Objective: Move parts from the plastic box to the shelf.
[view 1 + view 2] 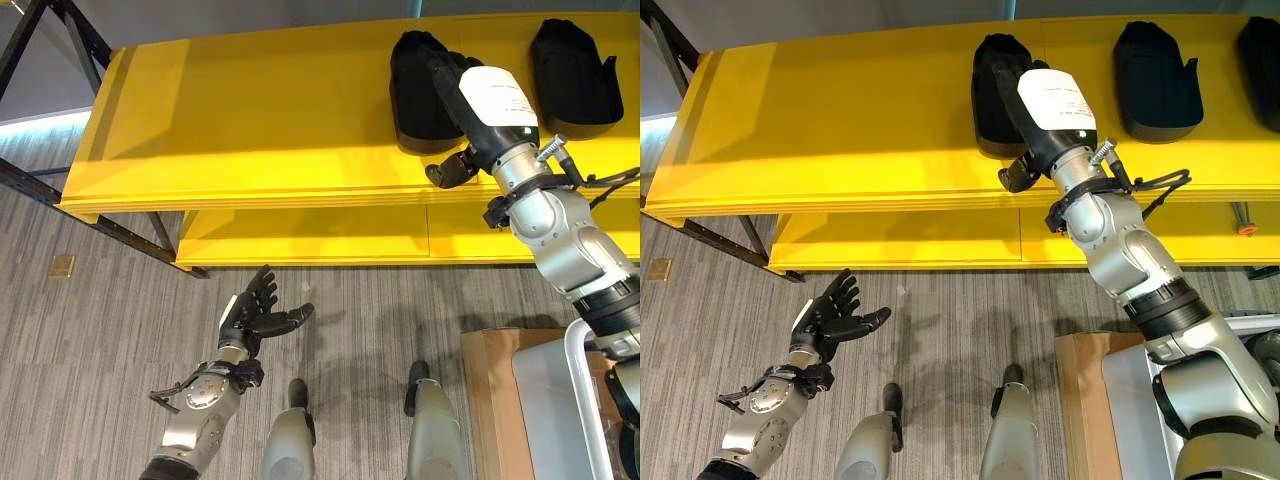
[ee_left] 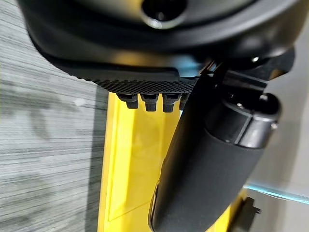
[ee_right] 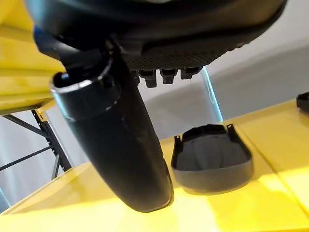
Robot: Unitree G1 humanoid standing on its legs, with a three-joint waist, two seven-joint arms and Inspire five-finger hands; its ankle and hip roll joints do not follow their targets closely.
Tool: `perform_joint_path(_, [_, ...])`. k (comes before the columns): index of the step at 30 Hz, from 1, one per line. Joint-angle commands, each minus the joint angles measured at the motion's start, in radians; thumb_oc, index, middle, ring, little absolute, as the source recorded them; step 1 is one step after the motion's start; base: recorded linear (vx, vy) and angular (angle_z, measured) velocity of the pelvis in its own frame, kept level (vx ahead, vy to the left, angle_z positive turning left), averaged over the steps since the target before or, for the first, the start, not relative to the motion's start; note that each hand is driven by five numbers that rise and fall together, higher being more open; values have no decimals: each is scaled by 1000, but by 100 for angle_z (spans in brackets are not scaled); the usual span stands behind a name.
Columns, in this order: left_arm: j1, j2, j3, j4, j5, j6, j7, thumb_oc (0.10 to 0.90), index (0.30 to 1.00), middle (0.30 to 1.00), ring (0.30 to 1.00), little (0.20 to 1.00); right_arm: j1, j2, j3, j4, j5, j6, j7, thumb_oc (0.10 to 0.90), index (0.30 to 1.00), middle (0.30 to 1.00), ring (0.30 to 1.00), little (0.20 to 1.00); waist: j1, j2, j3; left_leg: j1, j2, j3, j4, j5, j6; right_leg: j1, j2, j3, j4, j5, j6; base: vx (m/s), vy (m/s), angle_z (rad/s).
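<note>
Right hand [image 1: 1025, 120] over the shelf [image 1: 840, 110], fingers released, part [image 3: 212, 159] placed (left hand [image 1: 258, 312] idle, relaxed); next: return to plastic box [image 1: 560, 400].

I saw three black, cup-like parts on the yellow shelf [image 1: 840, 110], upper right of the frame: one [image 1: 992, 95] behind my arm, another [image 1: 1155, 80] beside it, a third [image 1: 1262, 55] cut by the edge.

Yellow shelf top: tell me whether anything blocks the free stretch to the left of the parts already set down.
Nothing visible does. The yellow shelf lies bare to the left of the black part under the right hand. More black parts sit further right. The left hand hangs open over the floor.
</note>
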Motion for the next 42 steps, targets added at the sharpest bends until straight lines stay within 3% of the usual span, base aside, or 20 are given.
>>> perform_joint_path(1, [45,39,43,-96,46,-61,-17,900,1000,1000,1000,1000,-33,26,-78,-93,-26,-70,-40,900,1000,1000,1000,1000,-12,-58,-127,64,20,-20,97,-151,33,98,-25,38,-206,118,87,17,2,-9])
perform_joint_path(18, [78,-5,73,-94,93,-46,1,900,1000,1000,1000,1000,232,103,-139,-231,-25,-118,19,900,1000,1000,1000,1000,-25,-70,-149,54,30,-16,108,-154,34,88,-19,48,-209,120,90,2,-2,-2])
perform_joint_path(42, [62,11,52,-81,93,-56,2,900,1000,1000,1000,1000,163,78,-71,-104,-76,-81,2,900,1000,1000,1000,1000,-10,-54,-137,21,23,-32,110,-146,28,65,-30,33,-194,118,83,1,-2,1])
